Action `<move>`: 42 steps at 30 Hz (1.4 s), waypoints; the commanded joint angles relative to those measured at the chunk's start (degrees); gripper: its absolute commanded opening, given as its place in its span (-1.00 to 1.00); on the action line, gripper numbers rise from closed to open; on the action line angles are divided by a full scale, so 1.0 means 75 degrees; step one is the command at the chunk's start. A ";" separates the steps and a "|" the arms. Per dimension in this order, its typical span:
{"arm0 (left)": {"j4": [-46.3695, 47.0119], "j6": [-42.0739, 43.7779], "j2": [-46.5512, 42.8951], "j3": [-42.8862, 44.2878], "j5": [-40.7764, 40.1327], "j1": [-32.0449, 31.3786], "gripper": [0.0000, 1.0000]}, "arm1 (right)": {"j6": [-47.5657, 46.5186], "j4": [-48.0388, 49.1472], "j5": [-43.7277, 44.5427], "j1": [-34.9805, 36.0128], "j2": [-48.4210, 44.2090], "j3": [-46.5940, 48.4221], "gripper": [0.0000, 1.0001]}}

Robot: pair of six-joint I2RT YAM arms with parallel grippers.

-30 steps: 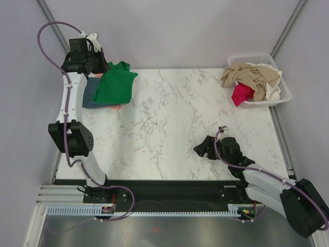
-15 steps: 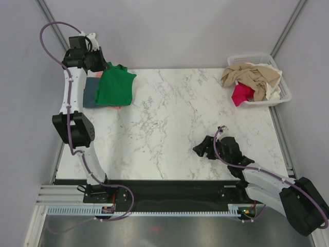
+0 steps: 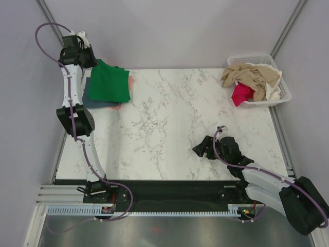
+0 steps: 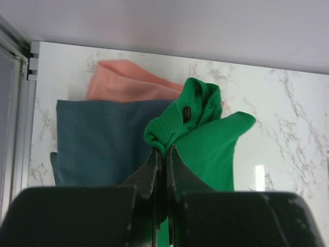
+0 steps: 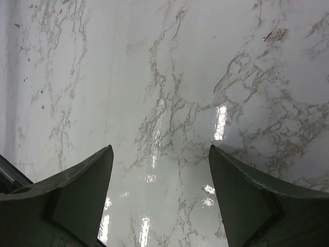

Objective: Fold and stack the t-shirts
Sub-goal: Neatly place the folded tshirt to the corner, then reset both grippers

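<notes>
My left gripper [image 3: 88,63] is at the far left corner of the table, shut on the bunched edge of the bright green t-shirt [image 3: 108,83]. In the left wrist view the green t-shirt [image 4: 205,139] hangs from the shut gripper [image 4: 163,150] over the folded slate blue-grey t-shirt [image 4: 103,139] and the salmon pink t-shirt [image 4: 128,85] under it. From above, the blue-grey t-shirt [image 3: 95,104] and the pink one [image 3: 130,82] show only at their edges. My right gripper [image 3: 201,150] is open and empty, low over bare marble [image 5: 164,103] at the near right.
A white slatted basket [image 3: 282,96] stands at the far right, holding beige [image 3: 252,76] and magenta-red [image 3: 240,94] t-shirts. The left table edge and a metal rail [image 4: 18,118] run close beside the stack.
My left gripper has drawn back toward the far left corner with the green t-shirt, which now lies spread flatter over the stack. The right arm has not moved.
</notes>
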 commanded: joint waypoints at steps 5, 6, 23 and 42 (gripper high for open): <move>0.1311 0.0336 0.0888 0.0434 -0.0438 0.0341 -0.89 | -0.0081 -0.0490 0.0035 0.0069 0.0129 0.0060 0.67; 0.1544 0.0360 0.0994 0.0422 -0.0485 0.0341 -0.89 | -0.0081 -0.0490 0.0047 0.0058 0.0117 0.0060 0.67; 0.3304 -0.0729 -0.0244 -0.0455 -0.2056 -0.0163 0.99 | -0.0046 -0.0514 0.0175 0.0058 0.0094 0.0060 0.67; 0.2472 -0.2349 -0.8822 -1.0424 0.1766 -0.1276 0.99 | -0.0023 -0.0572 0.0222 0.0222 0.0082 0.0072 0.74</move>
